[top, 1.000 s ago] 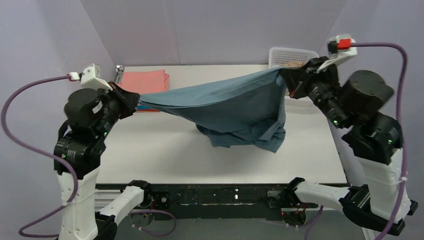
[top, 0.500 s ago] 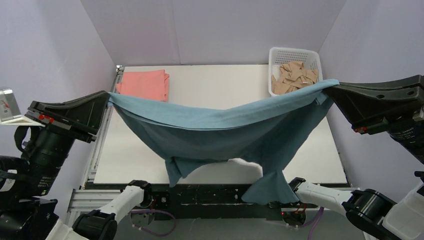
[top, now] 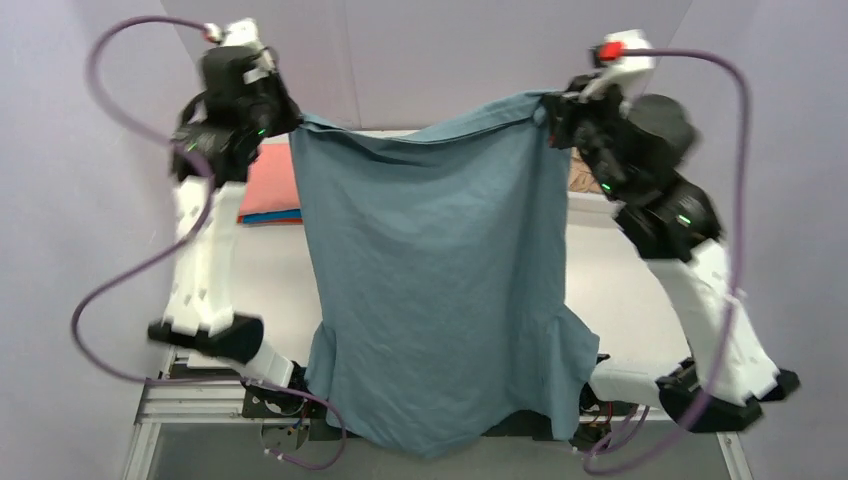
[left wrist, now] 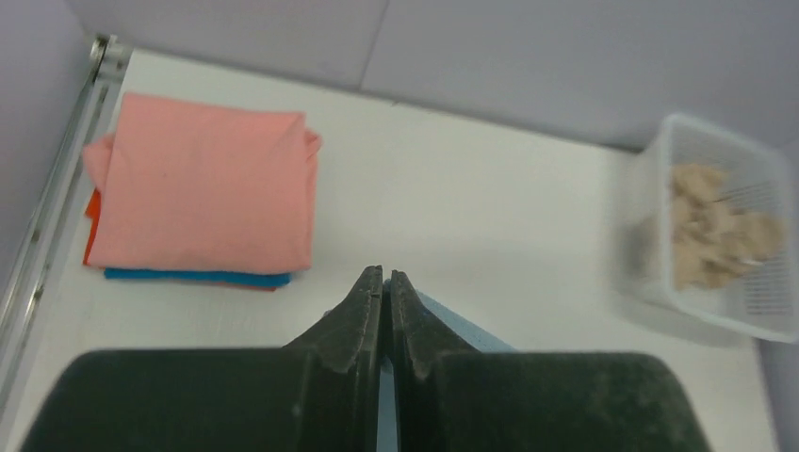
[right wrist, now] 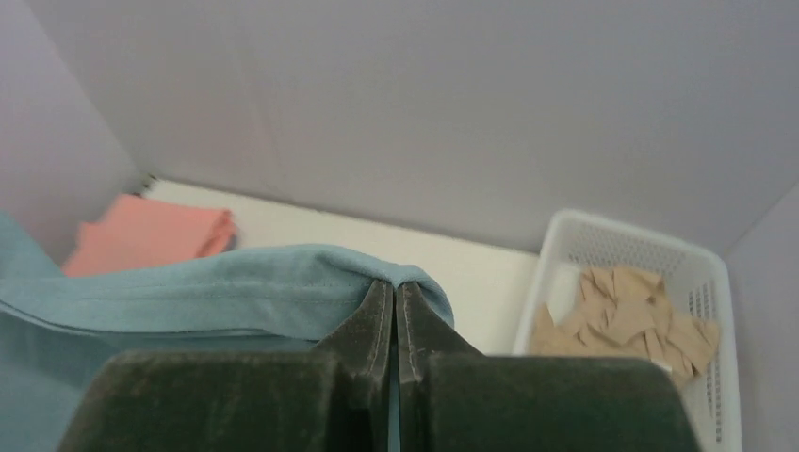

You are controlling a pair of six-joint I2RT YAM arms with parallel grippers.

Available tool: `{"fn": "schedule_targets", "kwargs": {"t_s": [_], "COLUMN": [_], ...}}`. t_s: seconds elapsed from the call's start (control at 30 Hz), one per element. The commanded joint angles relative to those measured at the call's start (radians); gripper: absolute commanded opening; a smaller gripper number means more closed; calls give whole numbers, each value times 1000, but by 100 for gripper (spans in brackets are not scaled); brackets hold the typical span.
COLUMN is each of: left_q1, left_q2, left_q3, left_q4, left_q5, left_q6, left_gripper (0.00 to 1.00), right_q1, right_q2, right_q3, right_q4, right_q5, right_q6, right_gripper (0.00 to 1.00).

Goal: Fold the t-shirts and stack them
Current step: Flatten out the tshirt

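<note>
The grey-blue t-shirt (top: pixel 430 270) hangs spread out in the air, held high by two corners, its lower end past the table's near edge. My left gripper (top: pixel 292 118) is shut on its left corner; a sliver of the cloth (left wrist: pixel 452 325) shows beside the tips (left wrist: pixel 386 276). My right gripper (top: pixel 552 108) is shut on the right corner, the hem (right wrist: pixel 236 292) draped over the tips (right wrist: pixel 394 285). A folded stack sits at the table's back left: a salmon-pink t-shirt (left wrist: pixel 203 184) on top, a bright blue one (left wrist: pixel 198 277) and an orange-red one (left wrist: pixel 91 221) beneath.
A white mesh basket (left wrist: pixel 744 325) with beige scraps (right wrist: pixel 627 315) stands at the table's back right. Lilac walls close in the back and both sides. A metal rail (left wrist: pixel 52 217) runs along the table's left edge.
Both arms have swung down and back from high, wide positions. The shirt, which sagged between them, now hangs nearly flat and full length. Both grips have held.
</note>
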Motion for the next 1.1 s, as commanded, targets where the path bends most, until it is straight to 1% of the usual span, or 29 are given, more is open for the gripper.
{"fn": "schedule_targets", "kwargs": {"t_s": [0.0,0.03,0.07,0.1,0.13,0.17,0.2,0.23,0.27,0.3,0.33,0.37,0.4,0.5,0.6,0.67,0.73,0.83,0.93,1.07], "left_q1": [6,6,6,6,6,6,7,8,8,6,6,6,5,0,-8,-12,-17,-22,-23,-25], "left_q2": [283,344,398,449,498,546,582,612,633,643,644,636,622,565,513,486,480,518,579,656], "left_q3": [-48,-55,-67,-79,-83,-75,-66,-64,-61,-59,-58,-60,-68,-117,-190,-273,-337,-369,-376,-391], "left_q4": [-44,-57,-65,-71,-87,-116,-142,-154,-163,-171,-180,-186,-187,-177,-161,-127,-82,-57,-64,-84], "left_q5": [-200,-179,-156,-143,-146,-157,-162,-145,-124,-120,-119,-116,-103,-46,85,210,274,306,338,344], "left_q6": [78,83,81,72,64,46,30,31,33,31,27,25,20,12,21,24,21,-1,-23,-33], "left_gripper": [0,4,17,22,22,25,34,47,70,94,98,98,98,98,98,98,98,98,98,98], "right_q1": [-207,-229,-242,-256,-267,-276,-283,-287,-288,-287,-286,-286,-286,-274,-237,-203,-155,-67,13,43], "right_q2": [139,182,238,303,377,455,534,620,693,789,846,878,885,801,652,531,401,241,128,71], "right_q3": [-235,-284,-318,-330,-318,-289,-241,-176,-95,-5,88,168,184,65,-123,-289,-476,-714,-892,-1062], "right_q4": [203,257,297,322,325,321,297,254,184,106,15,-52,-93,-54,-74,-97,-100,-118,-93,-28], "right_q5": [-124,-169,-208,-248,-278,-296,-306,-322,-318,-312,-311,-310,-309,-324,-246,-210,-208,-235,-296,-338], "right_q6": [77,74,70,80,88,99,117,124,126,130,135,140,147,162,212,316,407,546,647,735], "right_gripper": [1,1,1,1,1,2,7,18,52,67,73,77,79,82,83,84,85,86,87,87]}}
